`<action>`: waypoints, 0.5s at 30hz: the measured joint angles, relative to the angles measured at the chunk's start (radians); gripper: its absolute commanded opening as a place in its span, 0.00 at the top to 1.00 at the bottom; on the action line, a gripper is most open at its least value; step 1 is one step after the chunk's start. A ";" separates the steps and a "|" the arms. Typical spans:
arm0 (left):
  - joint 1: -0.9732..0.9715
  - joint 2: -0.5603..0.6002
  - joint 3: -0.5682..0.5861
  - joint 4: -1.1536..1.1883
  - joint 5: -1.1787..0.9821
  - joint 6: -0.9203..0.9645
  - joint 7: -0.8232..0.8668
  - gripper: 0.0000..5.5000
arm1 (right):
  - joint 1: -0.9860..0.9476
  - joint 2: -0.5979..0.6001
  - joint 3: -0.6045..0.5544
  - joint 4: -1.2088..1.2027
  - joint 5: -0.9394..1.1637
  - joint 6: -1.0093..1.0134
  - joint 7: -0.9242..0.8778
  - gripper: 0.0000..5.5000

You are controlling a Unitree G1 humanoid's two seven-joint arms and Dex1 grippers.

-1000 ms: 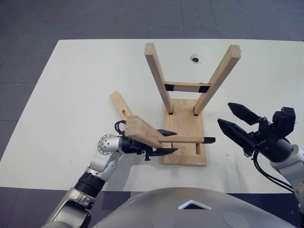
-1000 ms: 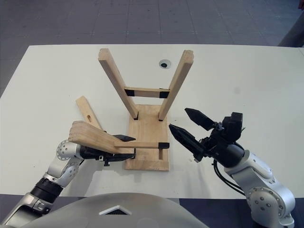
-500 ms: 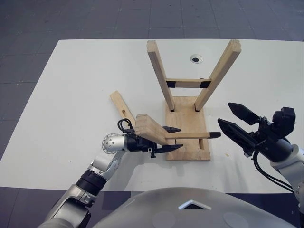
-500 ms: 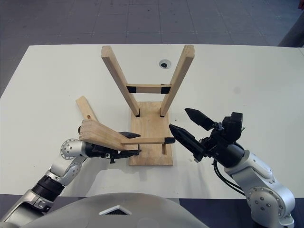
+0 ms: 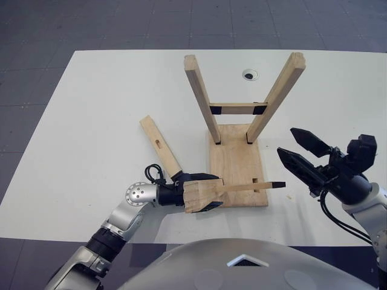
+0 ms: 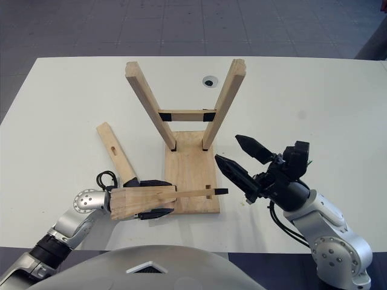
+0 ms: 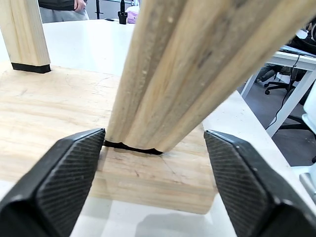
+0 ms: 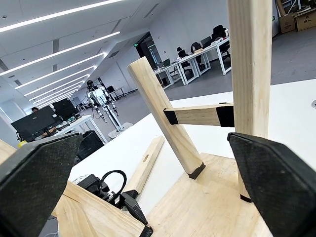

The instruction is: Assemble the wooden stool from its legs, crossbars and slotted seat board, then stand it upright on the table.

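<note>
left arm (image 5: pixel 121 216) is showing silver casing and a round, screw-dotted joint cap (image 5: pixel 136 194) | black cable (image 5: pixel 154 172) is looping at its wrist | left gripper (image 5: pixel 205 192) and right gripper (image 5: pixel 287 141) are bearing black, pointed, finely ribbed fingers (image 7: pixel 64 173) | right arm (image 5: pixel 367 208) is wearing a pale grey shell and trailing black cables (image 5: pixel 338 222)

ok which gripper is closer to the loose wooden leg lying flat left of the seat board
Left. The left gripper, shut on another wooden leg with crossbar, sits at the near end of the loose wooden leg; the right gripper is across the wooden seat board.
</note>
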 measured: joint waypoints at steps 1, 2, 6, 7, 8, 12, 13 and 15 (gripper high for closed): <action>0.005 0.000 0.001 -0.004 0.000 0.000 0.000 0.20 | 0.000 0.001 0.000 0.000 0.000 0.000 0.000 0.00; 0.010 0.000 0.004 -0.008 0.000 0.001 -0.001 0.17 | 0.000 0.001 0.000 0.000 0.000 0.000 0.000 0.00; 0.065 0.017 0.060 -0.041 -0.013 0.043 -0.002 0.16 | -0.001 0.004 0.000 -0.001 0.000 0.000 -0.002 0.00; 0.083 0.032 0.084 -0.054 -0.020 0.069 0.004 0.16 | -0.002 0.005 0.000 -0.001 0.000 0.000 -0.004 0.00; 0.111 0.047 0.109 -0.072 -0.027 0.089 0.005 0.16 | -0.003 0.006 -0.002 -0.001 0.001 0.000 -0.006 0.00; 0.227 0.067 0.211 -0.189 -0.087 0.106 0.000 0.16 | -0.008 0.011 -0.012 0.002 0.003 0.000 -0.008 0.00; 0.247 0.072 0.235 -0.225 -0.094 0.103 -0.002 0.16 | -0.010 0.012 -0.016 0.005 0.003 0.000 -0.009 0.00; 0.285 0.084 0.294 -0.280 -0.108 0.085 -0.006 0.16 | -0.012 0.016 -0.024 0.017 0.003 0.000 -0.014 0.00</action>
